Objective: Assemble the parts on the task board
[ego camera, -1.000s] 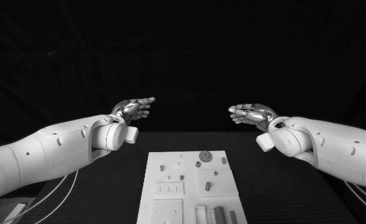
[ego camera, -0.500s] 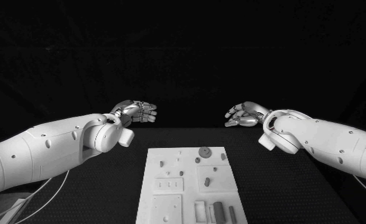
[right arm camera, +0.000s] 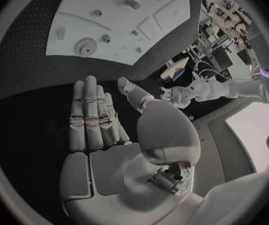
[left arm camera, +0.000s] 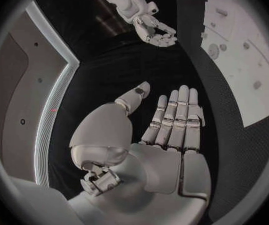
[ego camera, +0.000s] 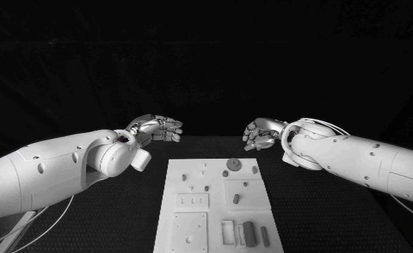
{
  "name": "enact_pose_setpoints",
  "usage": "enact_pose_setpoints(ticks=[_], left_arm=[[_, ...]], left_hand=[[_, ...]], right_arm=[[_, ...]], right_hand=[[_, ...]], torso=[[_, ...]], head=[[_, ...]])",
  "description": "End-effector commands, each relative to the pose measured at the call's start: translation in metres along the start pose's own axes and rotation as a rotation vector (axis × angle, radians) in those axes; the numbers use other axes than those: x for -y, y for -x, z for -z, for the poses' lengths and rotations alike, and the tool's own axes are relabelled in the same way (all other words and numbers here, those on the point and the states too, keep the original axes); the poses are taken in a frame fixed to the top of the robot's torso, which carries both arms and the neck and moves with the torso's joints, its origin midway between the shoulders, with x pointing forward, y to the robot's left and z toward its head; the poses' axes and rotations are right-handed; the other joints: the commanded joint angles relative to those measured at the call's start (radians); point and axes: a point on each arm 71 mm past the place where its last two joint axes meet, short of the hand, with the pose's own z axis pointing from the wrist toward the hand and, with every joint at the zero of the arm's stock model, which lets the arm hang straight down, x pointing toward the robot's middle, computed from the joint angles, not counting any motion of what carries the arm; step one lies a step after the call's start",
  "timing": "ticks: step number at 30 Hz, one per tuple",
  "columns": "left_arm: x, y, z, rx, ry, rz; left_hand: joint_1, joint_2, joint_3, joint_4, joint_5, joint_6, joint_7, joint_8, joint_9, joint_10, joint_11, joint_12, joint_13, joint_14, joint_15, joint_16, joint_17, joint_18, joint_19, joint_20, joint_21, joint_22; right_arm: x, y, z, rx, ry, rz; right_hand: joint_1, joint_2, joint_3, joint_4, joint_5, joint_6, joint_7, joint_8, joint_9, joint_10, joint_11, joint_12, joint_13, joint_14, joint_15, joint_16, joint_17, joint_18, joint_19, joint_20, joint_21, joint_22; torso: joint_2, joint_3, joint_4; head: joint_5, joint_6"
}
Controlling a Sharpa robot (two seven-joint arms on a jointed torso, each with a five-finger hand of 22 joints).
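Both arms have been drawn inward and the right one lowered toward the board (ego camera: 215,205) since the earlier frames. Nothing is held: the left robot hand (ego camera: 157,129) and right robot hand (ego camera: 261,133) hover with fingers partly curled and empty. Loose parts (ego camera: 250,233) lie on the board at mid-tabletop (ego camera: 319,205); assembly appears not yet started.

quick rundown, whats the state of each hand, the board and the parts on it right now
left hand: off the table beyond the board's far end, holds nothing, fingers partly curled and side by side in its wrist view
right hand: lower on the other side, holds nothing, fingers partly curled
task board: flat on the black table, untouched
round part: lying near the board's far end
upright parts: side by side at the near end
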Motion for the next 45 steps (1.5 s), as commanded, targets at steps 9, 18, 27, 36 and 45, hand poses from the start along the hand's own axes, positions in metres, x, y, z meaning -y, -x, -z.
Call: enact_pose_setpoints(ticks=[9, 18, 27, 36, 45], left_arm=[[0.01, -0.014, 0.006, -0.037, -0.027, 0.038], [0.012, -0.02, 0.006, -0.052, -0.026, 0.042], [0.012, -0.021, 0.008, -0.058, -0.026, 0.043], [0.013, -0.023, 0.012, -0.064, -0.029, 0.047], [0.017, -0.028, 0.014, -0.084, -0.033, 0.049]], left_hand=[[-0.001, -0.012, -0.016, 0.001, -0.029, -0.004, 0.055, -0.01, -0.008, -0.01, 0.006, -0.015, -0.005, 0.004, 0.001, -0.012, 0.005, -0.014, 0.011, -0.006, -0.014, -0.007], [-0.004, -0.012, -0.019, 0.002, -0.032, -0.003, 0.055, -0.011, -0.01, -0.014, 0.009, -0.019, -0.007, 0.004, 0.002, -0.015, 0.007, -0.017, 0.013, -0.008, -0.017, -0.009], [-0.009, -0.013, -0.023, 0.003, -0.034, -0.002, 0.056, -0.011, -0.011, -0.014, 0.009, -0.021, -0.007, 0.005, 0.002, -0.017, 0.008, -0.02, 0.014, -0.01, -0.02, -0.011], [-0.015, -0.014, -0.028, 0.005, -0.037, 0.001, 0.056, -0.011, -0.012, -0.012, 0.009, -0.022, -0.007, 0.005, 0.002, -0.02, 0.01, -0.023, 0.017, -0.013, -0.022, -0.012], [-0.023, -0.021, -0.035, 0.005, -0.042, 0.002, 0.056, -0.012, -0.014, -0.011, 0.008, -0.023, -0.007, 0.007, 0.002, -0.023, 0.012, -0.028, 0.019, -0.016, -0.025, -0.014]], right_arm=[[-0.029, -0.022, -0.011, -0.015, 0.01, 0.246], [-0.035, -0.037, -0.014, -0.043, 0.018, 0.298], [-0.036, -0.044, -0.014, -0.054, 0.023, 0.315], [-0.04, -0.047, -0.017, -0.048, 0.034, 0.32], [-0.035, -0.051, -0.021, -0.006, 0.026, 0.334]], right_hand=[[0.051, -0.008, 0.105, 0.005, 0.006, 0.011, 0.013, -0.025, -0.014, 0.046, -0.007, -0.014, -0.007, -0.016, -0.003, 0.0, 0.027, 0.001, -0.002, 0.003, -0.014, 0.022], [-0.006, -0.038, 0.134, 0.01, 0.003, 0.049, 0.001, -0.024, -0.009, 0.091, -0.025, -0.013, 0.003, 0.032, -0.023, 0.048, 0.066, 0.006, 0.056, -0.015, 0.028, 0.027], [-0.04, -0.063, 0.139, 0.03, 0.002, 0.058, -0.002, -0.028, -0.007, 0.1, -0.028, -0.017, 0.01, 0.032, -0.026, 0.06, 0.076, 0.006, 0.062, -0.02, 0.045, 0.026], [-0.052, -0.078, 0.144, 0.045, 0.002, 0.056, -0.001, -0.034, -0.007, 0.091, -0.026, -0.028, 0.012, 0.036, -0.026, 0.069, 0.082, 0.006, 0.067, -0.024, 0.058, 0.026], [-0.034, -0.114, 0.119, 0.061, -0.001, 0.047, -0.023, -0.047, 0.003, 0.244, -0.084, 0.1, 0.141, 0.111, -0.075, 0.235, 0.179, 0.006, 0.155, -0.067, 0.178, 0.028]], torso=[[0.043, -0.0043, 0.0141], [0.068, -0.0078, 0.0171], [0.089, -0.0118, 0.0207], [0.108, -0.0131, 0.0241], [0.119, -0.0128, 0.0289]], head=[[-0.011, 0.0], [-0.009, -0.015], [-0.014, -0.022], [-0.018, -0.024], [-0.016, -0.022]])
